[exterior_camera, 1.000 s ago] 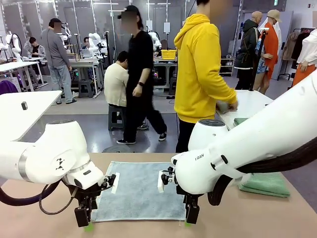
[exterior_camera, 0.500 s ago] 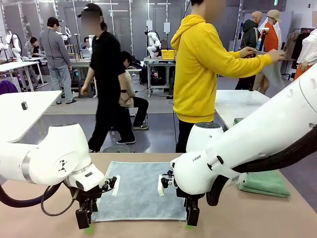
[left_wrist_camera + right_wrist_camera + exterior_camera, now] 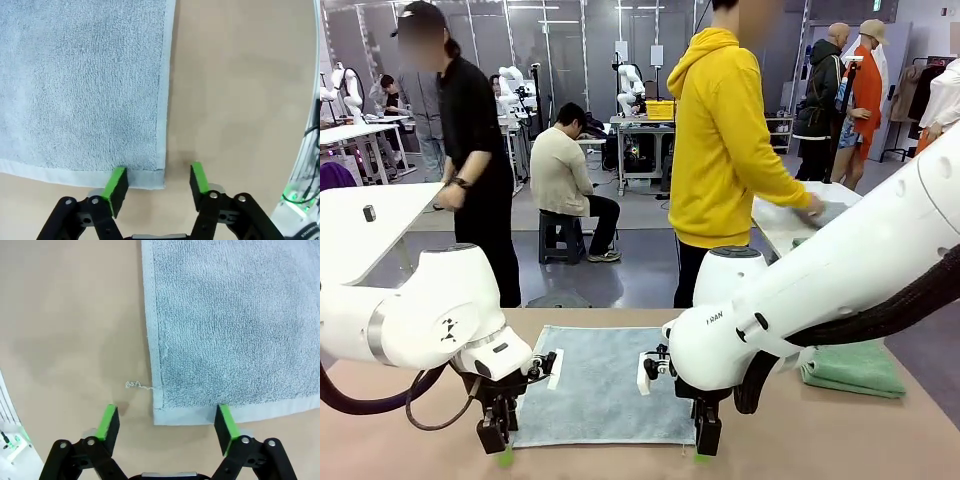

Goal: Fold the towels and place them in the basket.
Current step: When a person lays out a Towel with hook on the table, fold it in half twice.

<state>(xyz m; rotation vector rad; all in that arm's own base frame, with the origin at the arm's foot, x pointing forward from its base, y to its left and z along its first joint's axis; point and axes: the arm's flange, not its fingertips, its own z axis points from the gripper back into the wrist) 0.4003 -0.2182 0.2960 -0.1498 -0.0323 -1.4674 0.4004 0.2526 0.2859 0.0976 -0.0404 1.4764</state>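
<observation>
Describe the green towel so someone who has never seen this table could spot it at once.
Find the tan table nearest the camera and look to its right-hand side. The green towel lies there, folded into a thick pad. The other cloth, the grey-blue towel, is spread flat in a single layer at the table's middle.

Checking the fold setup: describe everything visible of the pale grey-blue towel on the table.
The pale grey-blue towel is terry cloth with a flat hemmed border. It lies unfolded in a single layer on the tan table. A loose thread trails from one near corner. The left hand and right hand each straddle a near corner, jaws apart, one green pad over the hem and the other over bare table. Whether they touch it is unclear.
</observation>
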